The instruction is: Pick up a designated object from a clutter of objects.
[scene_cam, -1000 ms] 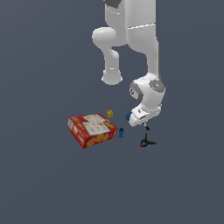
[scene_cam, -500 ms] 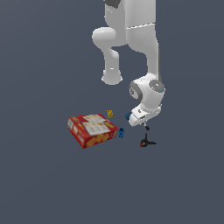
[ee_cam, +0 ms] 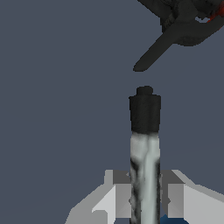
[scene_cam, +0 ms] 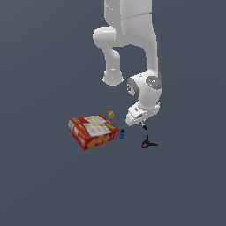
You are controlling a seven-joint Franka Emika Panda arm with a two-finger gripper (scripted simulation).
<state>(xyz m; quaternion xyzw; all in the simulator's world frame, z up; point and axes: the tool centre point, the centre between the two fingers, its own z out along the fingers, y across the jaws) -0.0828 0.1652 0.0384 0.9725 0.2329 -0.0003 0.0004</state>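
In the wrist view the gripper [ee_cam: 145, 192] is clamped on the stick [ee_cam: 145, 140]: its two pale fingers [ee_cam: 118, 192] press against either side of the white shaft, and the black end pokes out past the fingertips. Just beyond that black end, not touching it, lies the black clamp [ee_cam: 179, 30], one of its long handles pointing back toward the stick (a sliver of red shows at its far edge). A small patch of blue shows beside the shaft, down between the fingers; what it belongs to cannot be told from this view.

In the exterior view the gripper [scene_cam: 140, 119] hangs low over the plain grey floor [scene_cam: 44, 185], which runs out of the picture on every side, so no edge or corner is there to place things by. The stick [scene_cam: 144, 126] shows only as a small dark tip below the fingers. The clamp [scene_cam: 148, 143] lies on the floor nearest the camera, just under the gripper. Toward the exterior view's left come a small blue piece [scene_cam: 122, 133] and then, right beside it, the flat red box [scene_cam: 92, 131]. Farther back, just behind the box's far corner, sits a tiny yellow piece [scene_cam: 111, 114]. The white arm [scene_cam: 132, 39] rises behind it all.
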